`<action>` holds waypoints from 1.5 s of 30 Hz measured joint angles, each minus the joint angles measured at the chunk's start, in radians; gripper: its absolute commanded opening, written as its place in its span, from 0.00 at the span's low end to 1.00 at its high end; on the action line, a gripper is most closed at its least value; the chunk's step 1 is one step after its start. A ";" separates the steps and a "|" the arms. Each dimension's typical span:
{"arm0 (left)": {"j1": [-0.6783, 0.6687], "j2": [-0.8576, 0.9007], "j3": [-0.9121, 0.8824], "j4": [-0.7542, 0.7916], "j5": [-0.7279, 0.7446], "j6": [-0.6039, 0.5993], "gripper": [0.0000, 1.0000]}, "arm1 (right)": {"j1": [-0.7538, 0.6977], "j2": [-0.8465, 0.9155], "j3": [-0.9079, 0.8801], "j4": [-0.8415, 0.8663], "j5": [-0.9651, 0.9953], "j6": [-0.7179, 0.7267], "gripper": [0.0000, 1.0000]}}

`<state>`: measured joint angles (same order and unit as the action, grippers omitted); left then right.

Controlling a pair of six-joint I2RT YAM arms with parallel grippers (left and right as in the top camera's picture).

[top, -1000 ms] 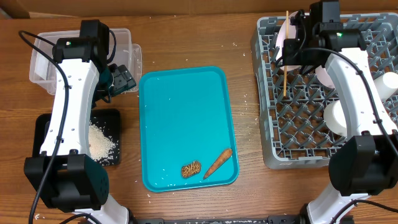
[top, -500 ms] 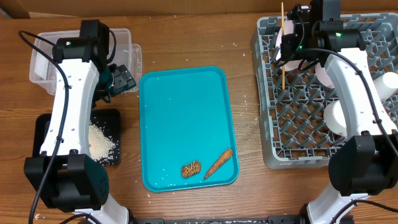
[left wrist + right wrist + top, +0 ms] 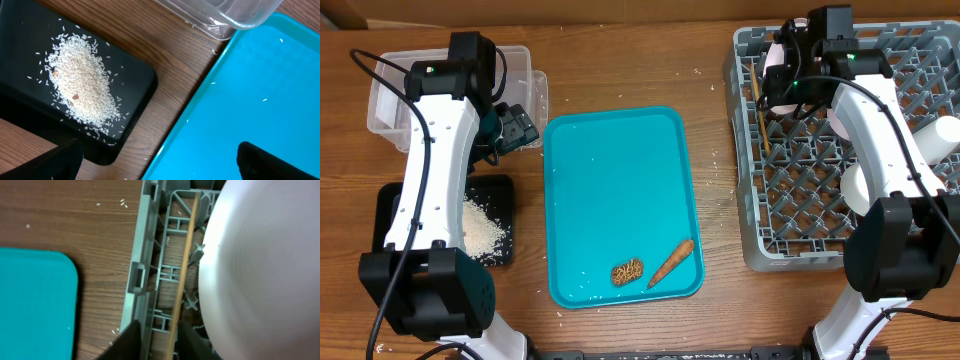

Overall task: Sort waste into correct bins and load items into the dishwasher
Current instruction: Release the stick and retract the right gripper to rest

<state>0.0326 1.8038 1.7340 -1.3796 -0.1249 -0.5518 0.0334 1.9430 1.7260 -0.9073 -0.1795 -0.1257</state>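
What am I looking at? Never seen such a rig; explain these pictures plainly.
Two robot arms work at a table. One camera looks down from above; another rides on each wrist. On the table: a teal tray with a brown lump and a carrot piece, a black tray of rice, a clear tub, and a grey rack holding white cups. The left fingers are open and empty. The right fingers stand apart around a thin wooden stick in the rack, beside a white plate.
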 measured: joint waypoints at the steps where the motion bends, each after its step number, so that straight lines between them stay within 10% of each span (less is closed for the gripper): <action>1: 0.000 0.000 0.000 0.000 0.000 0.000 1.00 | 0.000 0.000 0.000 0.000 -0.001 0.002 0.34; 18: 0.000 0.000 0.000 0.000 0.000 0.000 1.00 | 0.000 -0.112 0.090 -0.307 -0.010 0.196 0.44; 21: 0.000 0.000 0.000 0.000 0.000 0.000 1.00 | 0.000 -0.218 0.096 -0.411 -0.016 0.244 0.52; 23: 0.000 0.000 0.000 0.000 0.000 0.000 1.00 | 0.000 -0.300 0.106 -0.481 -0.016 0.284 0.75; 34: 0.000 0.000 0.000 0.000 0.000 0.000 1.00 | 0.000 -0.547 0.114 -0.765 0.106 0.425 1.00; 45: 0.000 0.000 0.000 0.000 0.000 0.000 1.00 | -0.183 -0.735 0.114 -0.776 0.225 0.475 1.00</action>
<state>0.0326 1.8038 1.7340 -1.3796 -0.1249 -0.5518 -0.1497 1.2079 1.8404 -1.6836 0.0452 0.3489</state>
